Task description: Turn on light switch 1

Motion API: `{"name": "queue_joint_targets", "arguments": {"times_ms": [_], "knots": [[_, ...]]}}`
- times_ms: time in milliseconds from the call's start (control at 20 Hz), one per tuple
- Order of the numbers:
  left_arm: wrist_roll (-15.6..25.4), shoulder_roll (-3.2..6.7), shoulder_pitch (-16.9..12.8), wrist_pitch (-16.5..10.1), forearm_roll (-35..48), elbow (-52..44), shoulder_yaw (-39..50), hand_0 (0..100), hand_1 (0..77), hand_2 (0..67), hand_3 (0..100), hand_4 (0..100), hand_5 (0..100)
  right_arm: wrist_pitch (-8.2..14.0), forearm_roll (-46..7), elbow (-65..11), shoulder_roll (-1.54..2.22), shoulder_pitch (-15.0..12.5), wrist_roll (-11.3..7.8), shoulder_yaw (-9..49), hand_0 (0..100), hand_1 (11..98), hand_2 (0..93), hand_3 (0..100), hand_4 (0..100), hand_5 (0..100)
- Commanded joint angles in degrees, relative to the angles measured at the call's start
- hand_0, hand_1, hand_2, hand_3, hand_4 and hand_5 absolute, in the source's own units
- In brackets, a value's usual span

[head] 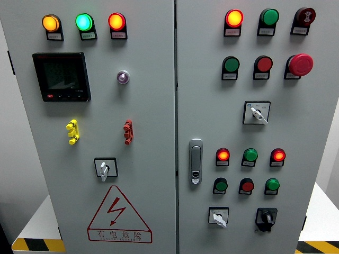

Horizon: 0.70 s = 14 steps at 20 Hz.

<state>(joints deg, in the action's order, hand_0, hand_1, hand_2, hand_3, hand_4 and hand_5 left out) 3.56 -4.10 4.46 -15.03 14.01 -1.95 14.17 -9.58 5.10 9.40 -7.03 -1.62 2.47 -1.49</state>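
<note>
— Though scanned left to right, cannot single out light switch 1; labels too small to read.
— Candidates?
— Left door: rotary selector (pixel 105 168) above warning triangle (pixel 118 214). Right door: upper white selector (pixel 257 112), lower white selector (pixel 218 216), black knob (pixel 266 217).
— Hands?
— Out of frame; cannot tell.

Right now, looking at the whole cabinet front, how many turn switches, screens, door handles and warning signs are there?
Turn switches: 4
Screens: 1
Door handles: 1
Warning signs: 1
Total: 7
</note>
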Motion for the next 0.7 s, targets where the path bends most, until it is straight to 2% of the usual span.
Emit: {"name": "queue_joint_targets", "arguments": {"times_ms": [0, 100, 251, 351, 451, 551, 651], "knots": [[-0.22, -0.12, -0.24, -0.08, 1.28, 0.02, 1.81, 0, 3.4, 5.4, 0, 0, 10, 0.0, 0.0, 0.0, 0.0, -0.05, 0.08, 0.0, 0, 22.5, 0.0, 11, 23, 15], [-0.66, -0.38, -0.24, -0.08, 9.84, 0.02, 11.79, 0, 3.4, 5.3, 0, 0, 9, 0.0, 0.0, 0.0, 0.0, 0.04, 0.0, 0.0, 0, 22.5, 0.0, 11, 23, 15], [0.13, -0.38, -0.24, 0.0, 37.58, 0.02, 36.71, 0, 4.0, 5.1, 0, 0, 4, 0.0, 0.0, 0.0, 0.0, 0.04, 0.08, 0.0, 0, 22.5, 0.0, 11, 23, 15], [1.96, -0.29, -0.07, 0.18, 50.53, 0.28, 49.93, 0, 3.8, 4.7, 0, 0, 2, 0.0, 0.0, 0.0, 0.0, -0.05, 0.0, 0.0, 0, 22.5, 0.0, 11, 23, 15], [6.52, -0.29, 0.11, 0.53, 57.25, 0.55, 56.73, 0, 4.4, 4.6, 0, 0, 0, 0.0, 0.0, 0.0, 0.0, 0.04, 0.0, 0.0, 0, 22.6, 0.0, 11, 23, 15], [11.88, -0.47, 0.11, 0.79, 60.43, 2.12, 62.09, 0, 6.7, 4.9, 0, 0, 0, 0.0, 0.0, 0.0, 0.0, -0.05, 0.08, 0.0, 0, 22.5, 0.0, 11, 23, 15], [13.14, -0.56, 0.11, 0.97, 62.1, 6.06, 68.16, 0, 8.7, 5.2, 0, 0, 0, 0.0, 0.0, 0.0, 0.0, 0.04, 0.08, 0.0, 0, 22.5, 0.0, 11, 23, 15]]}}
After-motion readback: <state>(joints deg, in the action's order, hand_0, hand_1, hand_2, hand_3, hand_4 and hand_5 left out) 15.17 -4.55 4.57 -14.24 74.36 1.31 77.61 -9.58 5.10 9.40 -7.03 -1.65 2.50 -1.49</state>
